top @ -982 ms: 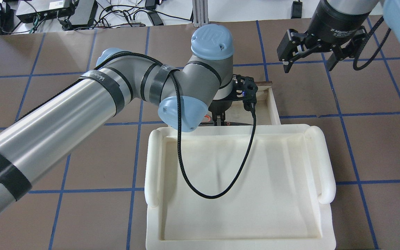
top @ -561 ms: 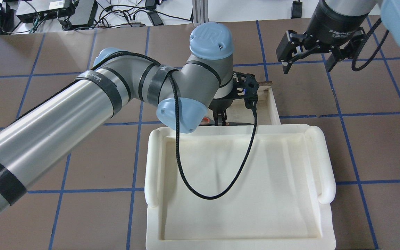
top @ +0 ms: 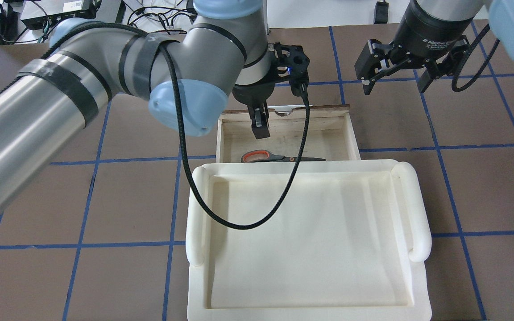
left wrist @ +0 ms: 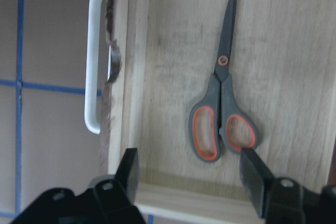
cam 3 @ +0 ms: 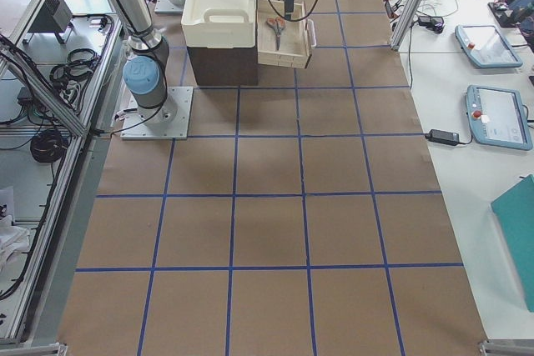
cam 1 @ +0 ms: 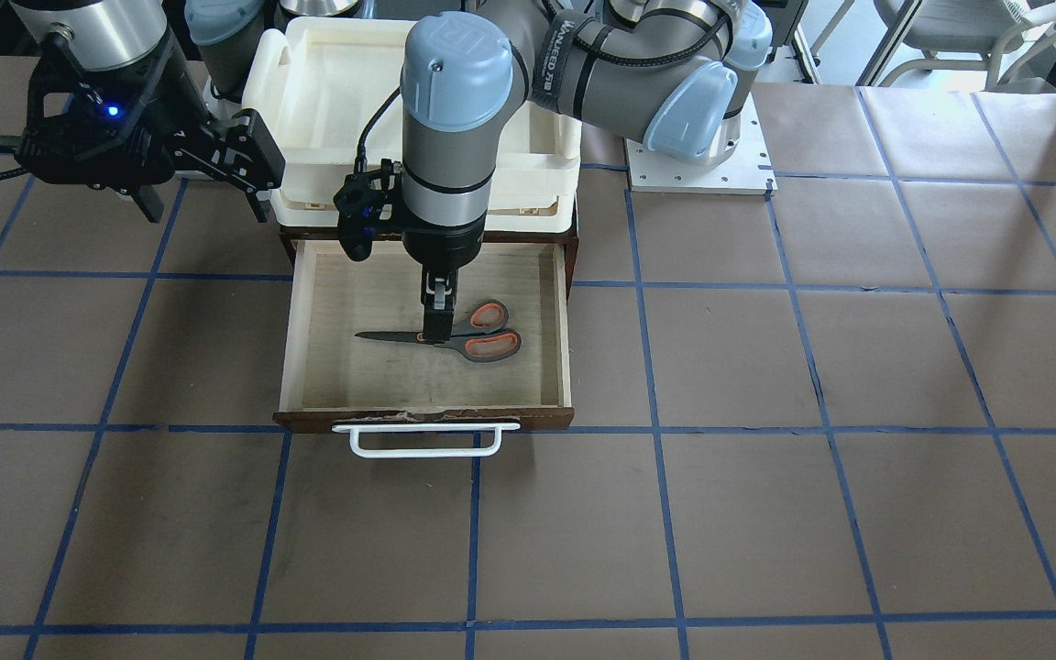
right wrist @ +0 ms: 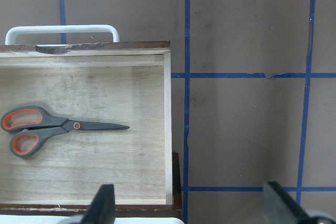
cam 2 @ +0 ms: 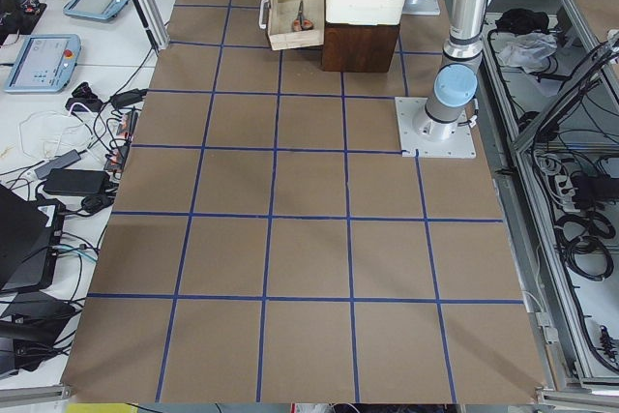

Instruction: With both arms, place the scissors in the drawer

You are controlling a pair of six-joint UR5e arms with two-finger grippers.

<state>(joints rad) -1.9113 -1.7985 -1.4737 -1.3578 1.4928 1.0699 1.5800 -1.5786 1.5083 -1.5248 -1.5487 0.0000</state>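
On the brown, blue-taped table the drawer stands open, with the scissors lying flat on its pale floor (blades closed). The left gripper hangs over them, fingers spread wide and empty, apparently not touching. The right gripper hovers beside the drawer, also wide and empty.

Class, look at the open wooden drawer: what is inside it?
Only the scissors, lying flat with blades closed on the pale floor of the drawer; the open left gripper hangs above them. Any part under the white tray is hidden.
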